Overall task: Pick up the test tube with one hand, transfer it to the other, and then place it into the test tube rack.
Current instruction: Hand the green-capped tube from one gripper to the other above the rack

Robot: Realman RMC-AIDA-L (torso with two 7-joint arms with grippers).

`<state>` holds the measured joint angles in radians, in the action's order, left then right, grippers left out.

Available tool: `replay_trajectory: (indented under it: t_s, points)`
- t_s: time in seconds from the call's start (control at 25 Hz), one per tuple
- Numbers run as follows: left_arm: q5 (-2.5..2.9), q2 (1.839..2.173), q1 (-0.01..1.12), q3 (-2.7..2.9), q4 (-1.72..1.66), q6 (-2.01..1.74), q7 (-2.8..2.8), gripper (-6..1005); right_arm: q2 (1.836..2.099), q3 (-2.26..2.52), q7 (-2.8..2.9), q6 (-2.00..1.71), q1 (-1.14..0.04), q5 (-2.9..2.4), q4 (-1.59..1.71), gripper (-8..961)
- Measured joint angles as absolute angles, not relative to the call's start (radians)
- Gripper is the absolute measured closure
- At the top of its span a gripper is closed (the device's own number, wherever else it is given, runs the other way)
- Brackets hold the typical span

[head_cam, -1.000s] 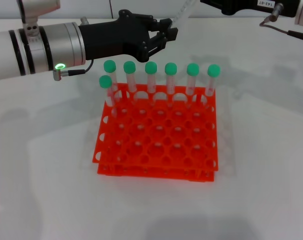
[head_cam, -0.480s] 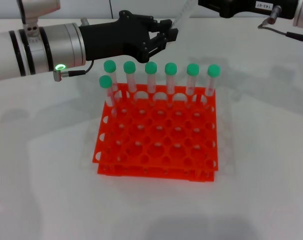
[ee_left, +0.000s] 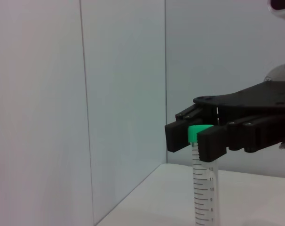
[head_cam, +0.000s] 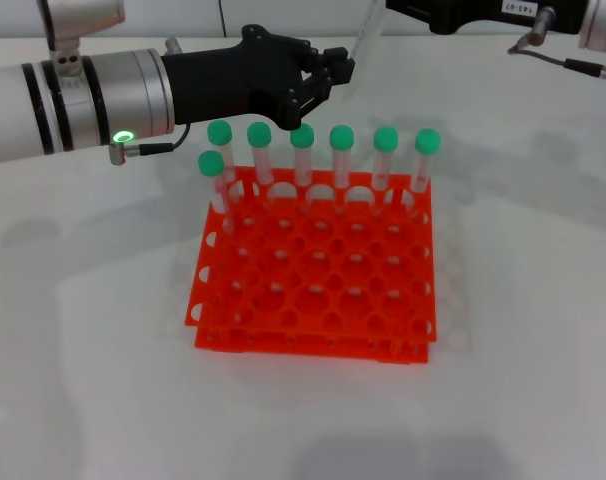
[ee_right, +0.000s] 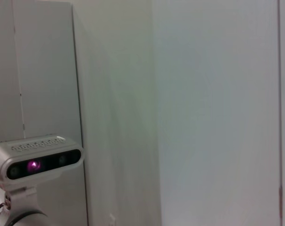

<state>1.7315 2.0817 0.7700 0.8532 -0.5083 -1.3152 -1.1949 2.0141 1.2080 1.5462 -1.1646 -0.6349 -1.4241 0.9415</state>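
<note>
The test tube (head_cam: 361,38) hangs slanted in the air behind the orange-red test tube rack (head_cam: 283,338). Its lower end sits in the fingertips of my unlabelled left gripper (head_cam: 341,62), which is shut on it and reaches in from the left. My labelled right gripper (head_cam: 428,10) comes in at the top edge of the head view. In the left wrist view, the right gripper (ee_left: 199,136) is shut on the green cap (ee_left: 197,133), and the clear graduated test tube (ee_left: 204,188) hangs below it. The tube's top is cut off in the head view.
Several green-capped tubes (head_cam: 302,150) stand upright in the rack's back row, and one more (head_cam: 212,172) stands at the left of the second row. The rack rests on a white table (head_cam: 83,350). A cable (head_cam: 573,62) trails from the right arm. The right wrist view shows a wall and a camera unit (ee_right: 36,162).
The right gripper has slid left along the top edge. The tube now stands steeper, with its lower end staying at the left fingertips. The left arm has barely shifted.
</note>
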Motion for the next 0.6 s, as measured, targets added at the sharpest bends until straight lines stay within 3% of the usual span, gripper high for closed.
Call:
replay_trajectory:
  t_s: [0.28, 0.6]
  points:
    - [1.731, 2.084, 0.77, 0.863, -0.513, -1.312, -1.195, 923, 2.014, 1.218, 1.546, -1.165, -0.643, -1.424, 0.943, 673]
    - [1.694, 2.085, 0.763, 0.864, -0.514, -1.305, -1.189, 849, 2.014, 1.218, 1.546, -1.166, -0.651, -1.424, 0.945, 684]
